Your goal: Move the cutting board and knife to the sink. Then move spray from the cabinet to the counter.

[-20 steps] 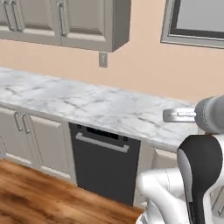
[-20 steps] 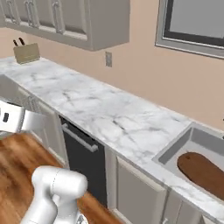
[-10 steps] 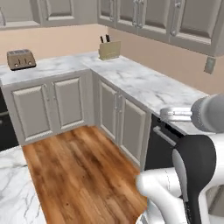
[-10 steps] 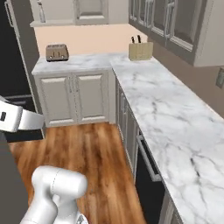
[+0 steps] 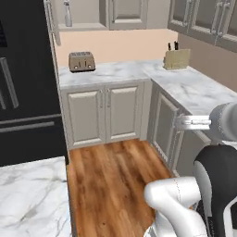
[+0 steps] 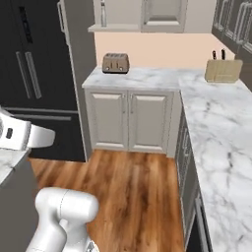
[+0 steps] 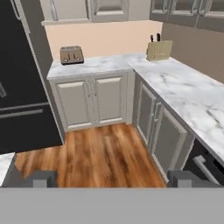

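Since a second ago the base has swung toward the corner; released jaws carry nothing. Fetching the spray, high ahead-left, needs approach and reach.

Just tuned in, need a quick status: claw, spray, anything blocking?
Claw open, empty, up over the floor. Spray upright in the open cabinet niche, above the toaster. Nothing in the way yet.
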